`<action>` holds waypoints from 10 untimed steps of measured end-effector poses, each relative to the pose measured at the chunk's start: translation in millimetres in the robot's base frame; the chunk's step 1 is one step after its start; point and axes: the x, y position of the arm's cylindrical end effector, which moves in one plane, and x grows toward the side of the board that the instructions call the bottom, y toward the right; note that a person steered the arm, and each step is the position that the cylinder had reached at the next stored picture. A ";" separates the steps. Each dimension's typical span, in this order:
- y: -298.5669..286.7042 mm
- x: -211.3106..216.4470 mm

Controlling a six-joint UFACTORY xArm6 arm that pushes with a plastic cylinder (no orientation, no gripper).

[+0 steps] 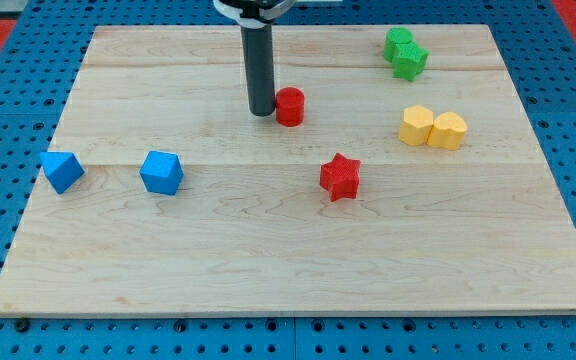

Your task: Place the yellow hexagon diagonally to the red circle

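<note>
Eight blocks sit on the wooden board (288, 260). My tip (262, 112) rests just left of the red circle (290, 106), touching or nearly touching it, toward the top edge's middle. No claw shows; the arm ends in a plain rod. Nearer the right edge, the yellow hexagon (417, 125) touches a second yellow block (448, 131). Two green blocks (405, 52) huddle by the top right corner. A red star (340, 177) lies mid-board. Two blue blocks (62, 171) (161, 172) sit near the left edge.
</note>
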 end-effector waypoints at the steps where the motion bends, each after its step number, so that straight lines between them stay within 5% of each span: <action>1: 47.2 44.6; 3: 219.4 72.8; 4: 227.9 72.7; 7: 179.1 22.1; 10: 28.0 -75.4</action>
